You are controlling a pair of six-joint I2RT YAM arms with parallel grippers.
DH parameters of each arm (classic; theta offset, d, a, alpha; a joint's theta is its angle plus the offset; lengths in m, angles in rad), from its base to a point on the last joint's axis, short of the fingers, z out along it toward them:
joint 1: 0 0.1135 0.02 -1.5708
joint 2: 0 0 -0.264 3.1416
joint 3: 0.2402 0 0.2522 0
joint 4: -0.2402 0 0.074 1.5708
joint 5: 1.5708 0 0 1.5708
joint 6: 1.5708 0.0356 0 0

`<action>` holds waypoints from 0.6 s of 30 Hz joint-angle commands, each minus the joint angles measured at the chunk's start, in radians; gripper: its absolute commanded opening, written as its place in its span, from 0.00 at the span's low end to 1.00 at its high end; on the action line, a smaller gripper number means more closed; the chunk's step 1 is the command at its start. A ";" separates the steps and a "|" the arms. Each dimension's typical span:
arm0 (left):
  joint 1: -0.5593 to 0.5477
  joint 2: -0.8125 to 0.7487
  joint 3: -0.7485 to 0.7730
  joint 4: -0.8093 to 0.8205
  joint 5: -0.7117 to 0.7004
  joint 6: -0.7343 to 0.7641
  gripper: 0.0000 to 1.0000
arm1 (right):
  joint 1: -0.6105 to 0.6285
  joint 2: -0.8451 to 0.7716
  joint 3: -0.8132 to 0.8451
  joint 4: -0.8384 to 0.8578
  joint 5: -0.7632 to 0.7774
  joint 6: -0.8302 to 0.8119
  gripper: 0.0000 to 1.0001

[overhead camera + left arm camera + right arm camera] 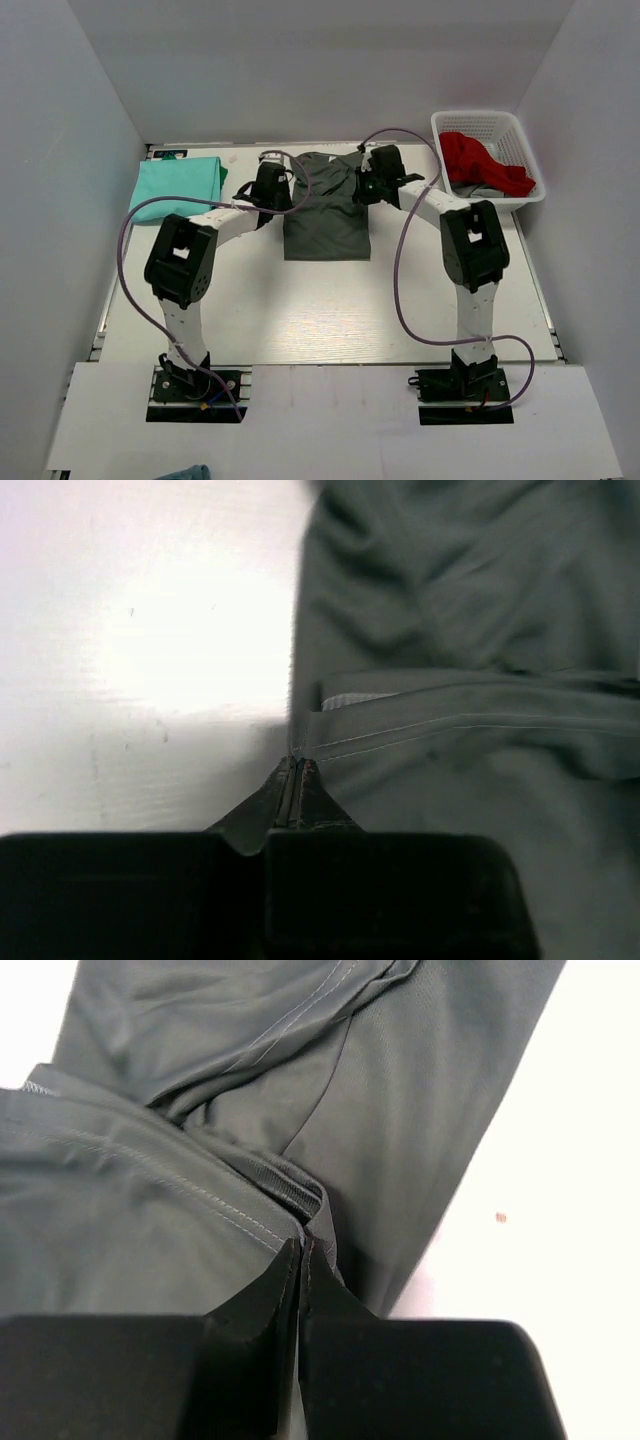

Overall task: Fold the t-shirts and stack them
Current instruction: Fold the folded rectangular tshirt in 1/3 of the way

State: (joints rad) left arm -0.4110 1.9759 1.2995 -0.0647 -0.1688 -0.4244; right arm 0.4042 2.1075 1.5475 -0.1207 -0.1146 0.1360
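Charcoal t-shirt (325, 225) lies spread at the far middle of the table (330, 310); the mint-green t-shirt (178, 185) lies folded at the far left corner; the left gripper (297, 765) has its jaws pressed together on the hem at the left edge of the dark shirt; the right gripper (303, 1245) is clamped on a bunched fold at the right edge; the left bite looks very thin, so I judge the cloth may slip out on lifting; one side would then drop and the fold come out crooked.

White basket (476, 116) sitting at the table's (330, 310) far right corner, red cloth (482, 160) lying bunched inside it, spilling over a grey cloth (484, 191) beneath.
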 commanded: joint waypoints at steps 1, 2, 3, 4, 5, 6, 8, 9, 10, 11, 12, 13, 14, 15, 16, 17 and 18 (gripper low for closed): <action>-0.006 -0.134 -0.032 0.144 0.061 0.027 0.00 | -0.002 -0.131 -0.064 0.101 -0.003 0.045 0.00; -0.006 -0.144 -0.032 0.144 0.075 0.027 0.00 | -0.002 -0.153 -0.084 0.107 0.000 0.056 0.00; -0.006 -0.144 -0.032 0.154 0.090 0.036 0.00 | -0.004 -0.158 -0.090 0.110 0.004 0.057 0.00; -0.006 -0.144 -0.042 0.163 0.103 0.036 0.00 | -0.002 -0.162 -0.092 0.107 0.010 0.062 0.00; -0.006 -0.144 -0.042 0.163 0.115 0.036 0.00 | -0.004 -0.170 -0.095 0.101 0.016 0.065 0.00; -0.006 -0.144 -0.042 0.177 0.115 0.036 0.00 | -0.004 -0.173 -0.098 0.102 0.018 0.063 0.00; -0.006 -0.135 -0.042 0.177 0.115 0.036 0.00 | -0.004 -0.175 -0.098 0.104 0.046 0.070 0.00; -0.006 -0.123 -0.033 0.177 0.104 0.036 0.00 | -0.004 -0.173 -0.096 0.102 0.052 0.071 0.00; -0.006 -0.123 -0.022 0.177 0.104 0.036 0.00 | -0.008 -0.172 -0.093 0.102 0.073 0.068 0.00; -0.006 -0.108 -0.013 0.177 0.104 0.036 0.00 | -0.008 -0.161 -0.087 0.101 0.078 0.065 0.00; -0.006 -0.085 -0.002 0.177 0.095 0.036 0.00 | -0.011 -0.153 -0.076 0.092 0.084 0.068 0.00; -0.006 -0.074 0.012 0.168 0.095 0.036 0.00 | -0.013 -0.150 -0.072 0.089 0.095 0.071 0.00; 0.003 -0.062 0.012 0.167 0.095 0.045 0.00 | -0.013 -0.144 -0.070 0.082 0.099 0.070 0.00; 0.003 -0.051 0.021 0.167 0.095 0.045 0.00 | -0.013 -0.130 -0.066 0.079 0.110 0.074 0.00; 0.003 -0.026 0.030 0.167 0.095 0.045 0.00 | -0.015 -0.130 -0.066 0.079 0.110 0.076 0.00; 0.003 -0.016 0.030 0.167 0.095 0.045 0.00 | -0.021 -0.126 -0.066 0.079 0.110 0.076 0.00; 0.012 -0.003 0.040 0.167 0.095 0.045 0.00 | -0.024 -0.109 -0.061 0.079 0.142 0.079 0.00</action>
State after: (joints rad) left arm -0.4126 1.9533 1.2991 0.0982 -0.0845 -0.3920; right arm 0.3939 1.9675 1.4620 -0.0525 -0.0330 0.2035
